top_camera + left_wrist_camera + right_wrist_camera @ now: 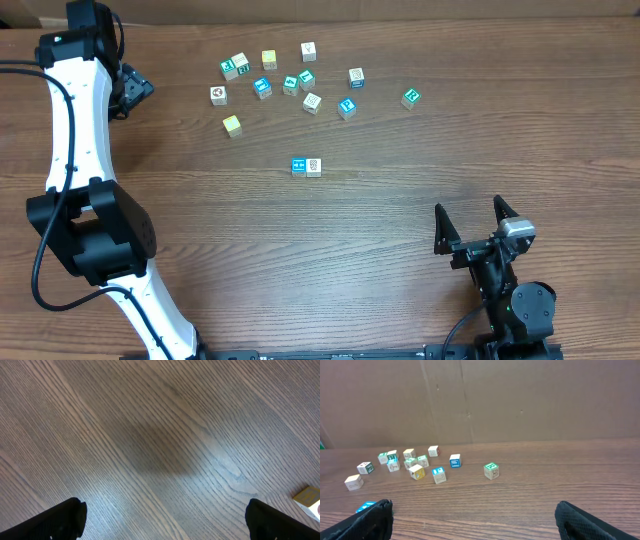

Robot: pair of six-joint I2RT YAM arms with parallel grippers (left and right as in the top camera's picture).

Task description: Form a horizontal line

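Wood-grain table (400, 290) lies under both your grippers; your left gripper (133, 90) stands wide open and empty at the far left; your right gripper (468, 208) is likewise spread and empty, near right; the horizontal line (306, 166) is two touching cubes, blue and white, mid-table; loose cubes (312, 102) scatter beyond it.

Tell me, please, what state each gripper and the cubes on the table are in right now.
left gripper: open, holding nothing.
right gripper: open, holding nothing, well clear of the cubes.
horizontal line: only begun, a blue and a white cube side by side, touching.
loose cubes: scattered beyond the line, none held.
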